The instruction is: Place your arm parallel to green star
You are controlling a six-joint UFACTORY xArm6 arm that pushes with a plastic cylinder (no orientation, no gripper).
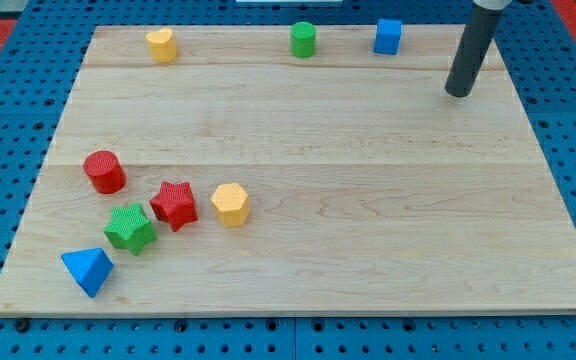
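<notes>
Seven blocks on wooden board (368,200), no writing readable. Green star (130,228) near view's bottom-left, touching red star (174,204). My tip (458,92) far up-right of green star; bare rod, no jaws.

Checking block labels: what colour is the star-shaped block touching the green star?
Red. The red star sits at the green star's upper right; the camera view, the only one, shows it plainly.

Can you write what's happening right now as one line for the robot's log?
my tip: view's top right, near blue cube | green star: bottom left, touching red star | far apart
</notes>
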